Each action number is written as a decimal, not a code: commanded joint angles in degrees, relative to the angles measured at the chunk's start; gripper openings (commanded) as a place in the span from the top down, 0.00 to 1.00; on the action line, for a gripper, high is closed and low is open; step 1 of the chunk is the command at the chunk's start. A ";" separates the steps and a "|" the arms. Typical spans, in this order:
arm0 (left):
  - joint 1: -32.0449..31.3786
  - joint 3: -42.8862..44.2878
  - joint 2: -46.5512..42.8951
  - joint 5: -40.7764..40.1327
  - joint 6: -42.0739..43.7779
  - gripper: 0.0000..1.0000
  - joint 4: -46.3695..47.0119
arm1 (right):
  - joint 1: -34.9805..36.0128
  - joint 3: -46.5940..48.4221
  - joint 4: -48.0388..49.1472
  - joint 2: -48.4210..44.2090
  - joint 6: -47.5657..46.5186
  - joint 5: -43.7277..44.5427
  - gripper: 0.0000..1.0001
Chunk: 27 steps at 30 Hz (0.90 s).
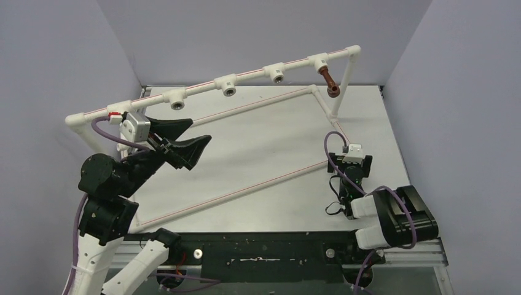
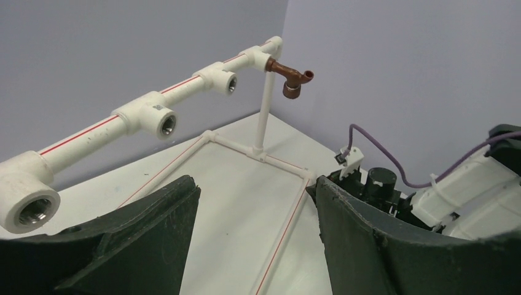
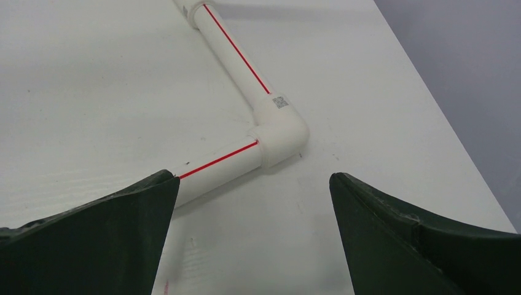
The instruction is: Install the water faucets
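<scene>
The dark reddish-brown faucet (image 1: 330, 83) hangs screwed into the rightmost tee socket (image 1: 319, 62) of the raised white pipe; it also shows in the left wrist view (image 2: 292, 78). No all-white faucet is in view. Three other tee sockets (image 1: 228, 86) along the raised pipe stand empty, with metal threads showing (image 2: 163, 120). My left gripper (image 1: 200, 130) is open and empty, held in the air below the pipe's left part, its jaws wide apart (image 2: 257, 184). My right gripper (image 1: 348, 161) is open and empty, low over the base pipe's corner elbow (image 3: 279, 126), jaws wide apart (image 3: 255, 177).
The pipe frame's base lies on the white table (image 1: 264, 141), with a long red-striped front pipe (image 1: 246, 187) running diagonally. A small red-and-white cable plug sits on my left gripper's wrist camera. Grey walls close in three sides.
</scene>
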 commanded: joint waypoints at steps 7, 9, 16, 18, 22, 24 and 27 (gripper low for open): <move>-3.02 1.35 -1.73 -0.59 3.33 0.33 -2.05 | -3.29 2.70 21.30 14.08 -0.90 -7.53 0.00; -3.40 1.19 -1.65 -0.19 3.22 0.33 -1.87 | -3.67 3.57 17.67 13.08 0.03 -6.96 0.00; -4.65 1.86 -1.94 -0.89 4.09 0.33 -3.86 | -5.06 5.91 13.73 13.32 1.23 -8.77 0.00; -4.66 2.07 -2.01 -0.89 4.08 0.33 -4.23 | -5.87 6.64 12.56 13.49 1.61 -10.25 0.00; -4.66 2.98 -1.61 -1.26 4.29 0.32 -4.91 | -6.77 7.83 10.27 13.69 2.13 -11.79 0.00; -4.66 3.35 -1.36 -1.65 4.61 0.33 -5.39 | -7.68 9.18 8.20 14.03 2.61 -13.53 0.00; -4.57 3.11 -1.56 -2.54 4.80 0.33 -5.24 | -8.46 9.18 8.05 13.81 2.87 -14.44 0.00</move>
